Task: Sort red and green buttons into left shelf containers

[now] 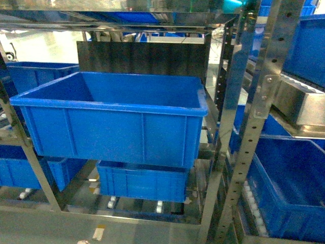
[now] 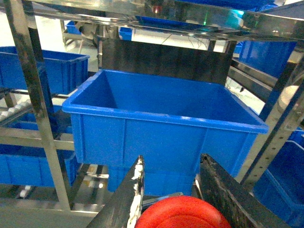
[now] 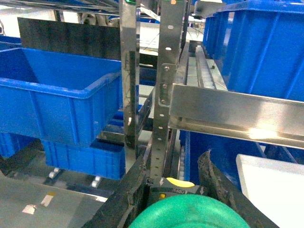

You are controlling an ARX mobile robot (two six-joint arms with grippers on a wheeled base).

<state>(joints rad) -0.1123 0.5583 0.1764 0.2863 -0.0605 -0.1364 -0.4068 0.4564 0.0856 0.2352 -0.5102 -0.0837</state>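
Carrying one push-button in each arm, the robot is facing the steel shelving with neither piece yet dropped. At the bottom centre of the left wrist frame, the left gripper (image 2: 183,202) is clenching the red button (image 2: 183,216), its broad red cap sitting between the two dark fingers (image 2: 128,197). At the bottom centre of the right wrist frame, the right gripper (image 3: 183,194) is clasping the green button (image 3: 190,213) in the same way, a yellow-and-black label showing just behind the cap.

Filling the middle of the head frame, the large blue bin (image 1: 117,104) is resting on its shelf, and as much of its inside as shows is holding no button. A smaller blue bin (image 1: 142,180) is sitting below it on the lower level, its inside hidden from this angle. In the left wrist frame the large bin is lying straight ahead of the red button, near but apart from it. The green button is pointing more toward the upright post (image 3: 164,85) at the centre of its frame, with the bin off to the left.

Judged from this, the picking is finished and the sorting is just beginning: both drops are remaining.
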